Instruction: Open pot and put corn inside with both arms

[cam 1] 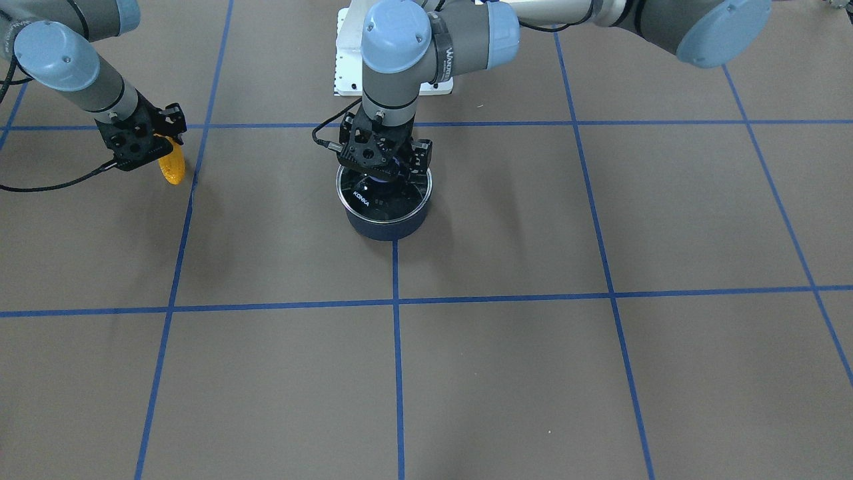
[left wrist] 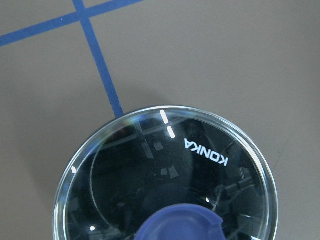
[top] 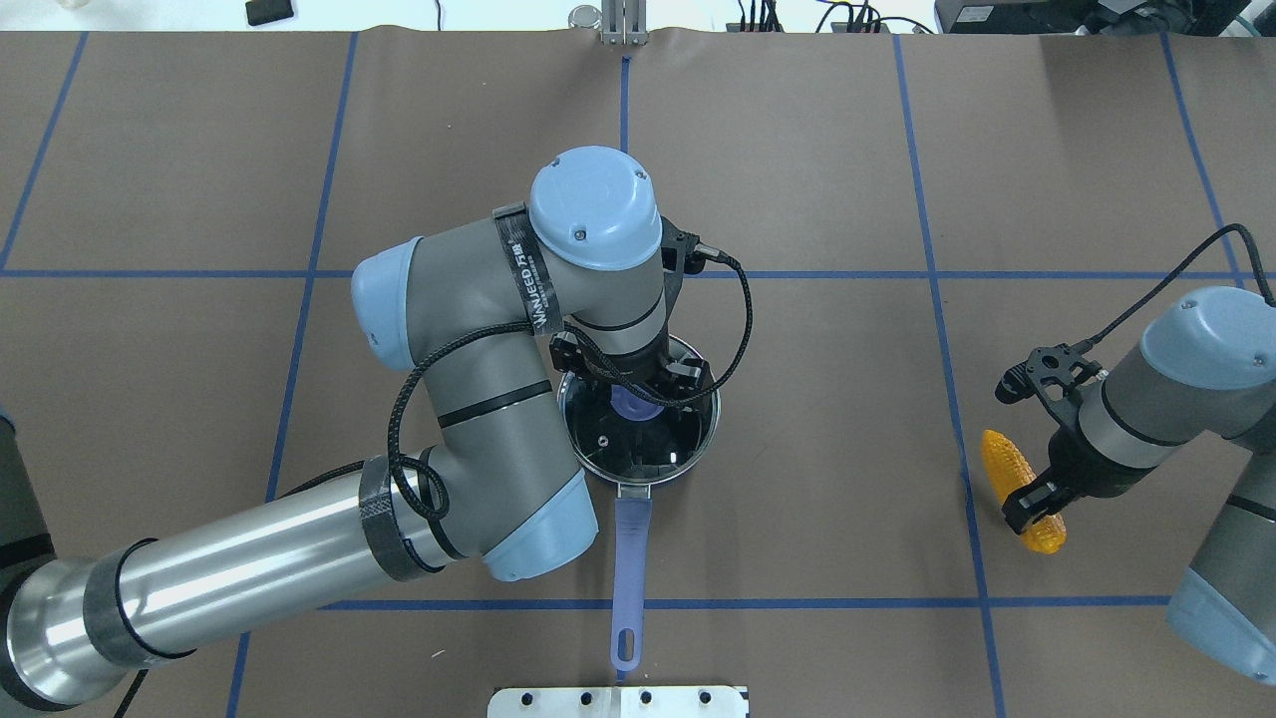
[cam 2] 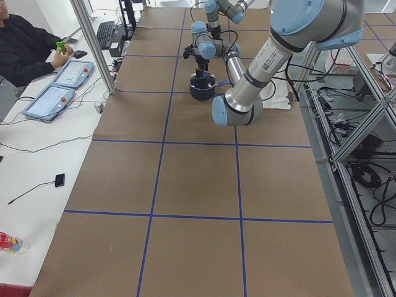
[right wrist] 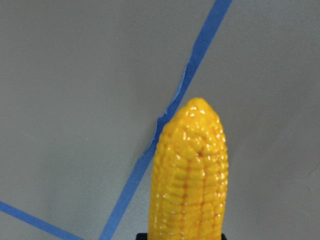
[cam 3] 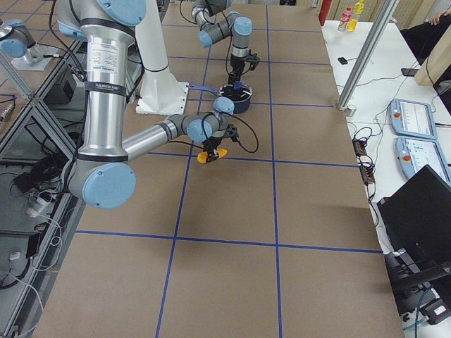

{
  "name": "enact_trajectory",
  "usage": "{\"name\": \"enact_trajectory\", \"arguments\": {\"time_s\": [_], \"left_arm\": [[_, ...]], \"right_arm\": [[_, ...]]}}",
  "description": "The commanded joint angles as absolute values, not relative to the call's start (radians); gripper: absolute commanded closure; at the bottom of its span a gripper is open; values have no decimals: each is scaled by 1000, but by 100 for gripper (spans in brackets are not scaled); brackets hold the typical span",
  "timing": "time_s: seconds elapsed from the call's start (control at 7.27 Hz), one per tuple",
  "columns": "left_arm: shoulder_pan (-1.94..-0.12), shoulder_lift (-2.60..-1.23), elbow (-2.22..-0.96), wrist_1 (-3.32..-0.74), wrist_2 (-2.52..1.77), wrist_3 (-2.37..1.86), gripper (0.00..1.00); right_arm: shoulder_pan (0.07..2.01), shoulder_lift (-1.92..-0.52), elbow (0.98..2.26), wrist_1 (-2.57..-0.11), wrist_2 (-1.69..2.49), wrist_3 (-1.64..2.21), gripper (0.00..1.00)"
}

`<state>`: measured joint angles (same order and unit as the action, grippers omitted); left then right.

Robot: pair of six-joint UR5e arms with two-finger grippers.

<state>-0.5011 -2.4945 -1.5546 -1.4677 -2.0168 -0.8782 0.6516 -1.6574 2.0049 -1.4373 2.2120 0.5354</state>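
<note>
Care at the knob (left wrist: 180,226) is what this step calls for, since the glass lid (left wrist: 125,165) is on the pot (cam 1: 386,227) and nothing can go in until it comes off. That blue knob sits directly under the left gripper (cam 1: 385,175), with one finger on either side of it; whether they press on it or merely flank it I cannot tell. My judgement is that the fingers should close squarely on the knob and then rise straight up until the lid's rim is free, because a tilted pull could drag the light pot along or let the glass slip. Below the lid the pot looks dark and I make out nothing inside, though reflections on the glass hide much of it. Its long handle (top: 631,558) runs away from the gripper toward the robot's base, with nothing touching it. Well off to the right of this hand, the right gripper (top: 1037,504) is clamped on the corn (right wrist: 190,170), whose tapered tip points out past the fingers over a blue tape line (right wrist: 210,30). Whether the cob is clear of the table (cam 1: 533,373) I cannot tell. It would do best to wait there until the lid is carried aside, away from the pot's mouth.
</note>
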Motion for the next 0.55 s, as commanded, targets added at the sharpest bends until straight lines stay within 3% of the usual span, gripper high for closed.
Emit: {"name": "enact_trajectory", "arguments": {"time_s": [0.0,0.41], "left_arm": [[-500,-2496,-1552,-1468,-2014,-879,21],[-500,-2497,-1551,-1468,-2006,-881,25]], "right_arm": [[652,-1657,2003,-1437,2210,535,63],[643,-1657,2000,-1437,2206,535,63]]}}
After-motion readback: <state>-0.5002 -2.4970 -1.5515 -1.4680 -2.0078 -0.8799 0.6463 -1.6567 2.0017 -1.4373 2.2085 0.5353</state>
